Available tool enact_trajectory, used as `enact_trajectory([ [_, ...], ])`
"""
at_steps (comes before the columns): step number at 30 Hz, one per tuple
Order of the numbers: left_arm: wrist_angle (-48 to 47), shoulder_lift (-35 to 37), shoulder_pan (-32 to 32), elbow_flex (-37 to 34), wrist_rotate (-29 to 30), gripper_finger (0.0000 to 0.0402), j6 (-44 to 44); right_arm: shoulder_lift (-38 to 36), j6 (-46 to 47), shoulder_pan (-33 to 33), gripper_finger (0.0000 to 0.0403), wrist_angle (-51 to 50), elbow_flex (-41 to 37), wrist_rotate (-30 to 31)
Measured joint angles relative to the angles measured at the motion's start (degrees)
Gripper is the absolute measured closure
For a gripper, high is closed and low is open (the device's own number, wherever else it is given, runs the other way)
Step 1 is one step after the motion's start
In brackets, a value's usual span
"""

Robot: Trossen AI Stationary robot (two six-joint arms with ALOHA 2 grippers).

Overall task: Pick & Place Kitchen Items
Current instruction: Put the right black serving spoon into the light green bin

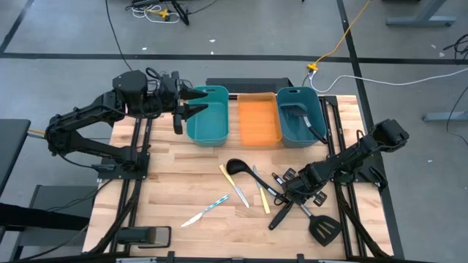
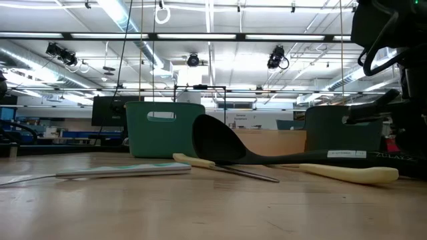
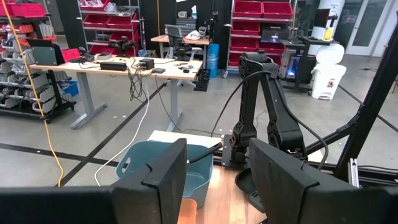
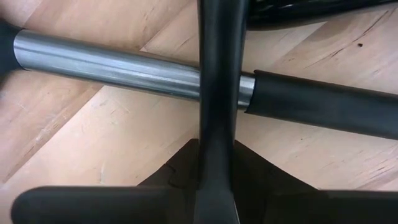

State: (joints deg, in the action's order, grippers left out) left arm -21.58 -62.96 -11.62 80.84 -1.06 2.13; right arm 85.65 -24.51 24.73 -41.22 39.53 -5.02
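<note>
Several utensils lie on the table (image 1: 183,186) in front of the bins, and the right gripper (image 1: 287,191) is down among them, fingers narrowed around a black-handled utensil (image 4: 217,93) that crosses a steel-shafted one (image 4: 124,68) lying flat. Whether it's firmly clamped, I can't tell. A black ladle (image 1: 238,167) and pale yellow knives (image 1: 264,199) wait just beside. Meanwhile the left gripper (image 1: 191,102) hovers over the left teal bin (image 1: 212,131), jaws apart and empty, probably staged there for drop-offs.
</note>
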Motion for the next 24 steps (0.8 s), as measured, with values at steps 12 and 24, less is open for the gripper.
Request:
enact_trajectory([
  [12, 0.0, 0.0, 0.0, 0.0, 0.0, 0.0221, 0.0, -0.4, 1.0, 0.0, 0.0325, 0.3, 0.0, -0.1],
  [24, 0.0, 0.0, 0.0, 0.0, 0.0, 0.0221, 0.0, -8.5, 5.5, 0.0, 0.0326, -0.4, 0.5, 1.1],
])
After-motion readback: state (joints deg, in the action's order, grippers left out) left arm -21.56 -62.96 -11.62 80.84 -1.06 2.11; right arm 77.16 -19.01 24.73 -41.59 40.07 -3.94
